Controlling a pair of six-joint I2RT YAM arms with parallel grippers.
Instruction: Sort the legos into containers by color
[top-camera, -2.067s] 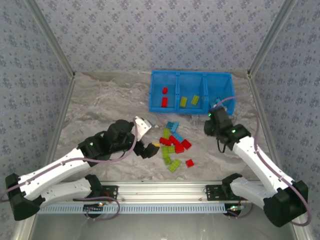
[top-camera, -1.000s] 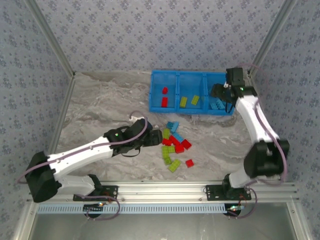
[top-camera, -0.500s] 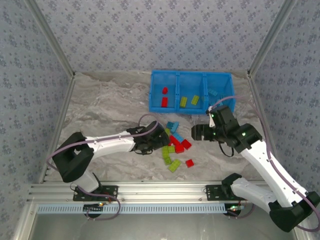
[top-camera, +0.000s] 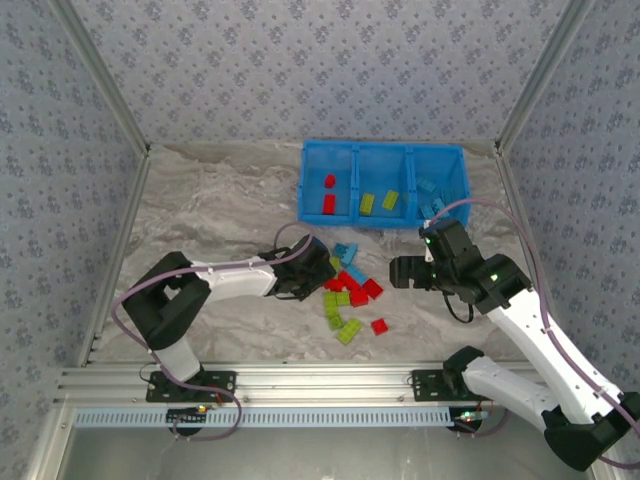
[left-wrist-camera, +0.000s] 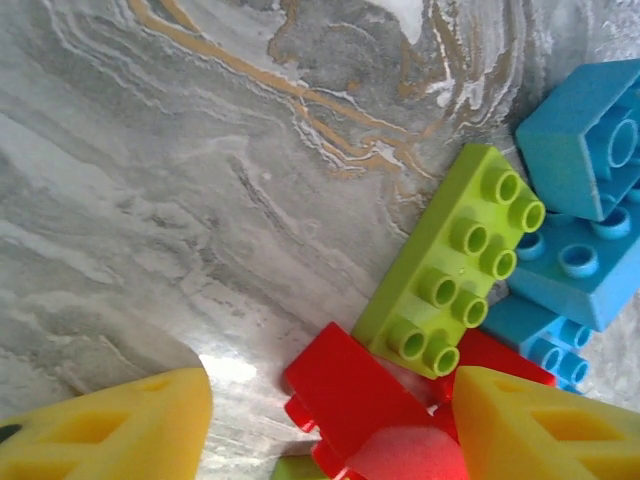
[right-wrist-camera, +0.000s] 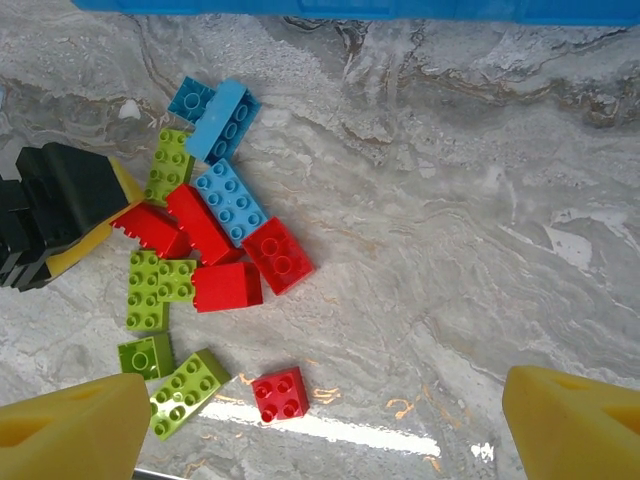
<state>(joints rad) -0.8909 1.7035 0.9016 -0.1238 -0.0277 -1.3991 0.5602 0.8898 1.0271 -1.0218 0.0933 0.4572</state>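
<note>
Between parted left hand (left-wrist-camera: 328, 400) fingers (left-wrist-camera: 120, 430), a glossy red brick (left-wrist-camera: 345, 385); right hand (right-wrist-camera: 325, 390) wide apart.

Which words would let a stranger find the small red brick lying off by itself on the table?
Find the blue bin at the table's far side, then look just in front of it for the heap of bricks. The lone red brick lies just off the heap's near right corner, touching nothing, whereas the other reds are wedged among neighbours.

Glossy studded plastic legos (right-wrist-camera: 228, 205) lie on a smooth, faintly reflective marble-patterned table (right-wrist-camera: 450, 250).
</note>
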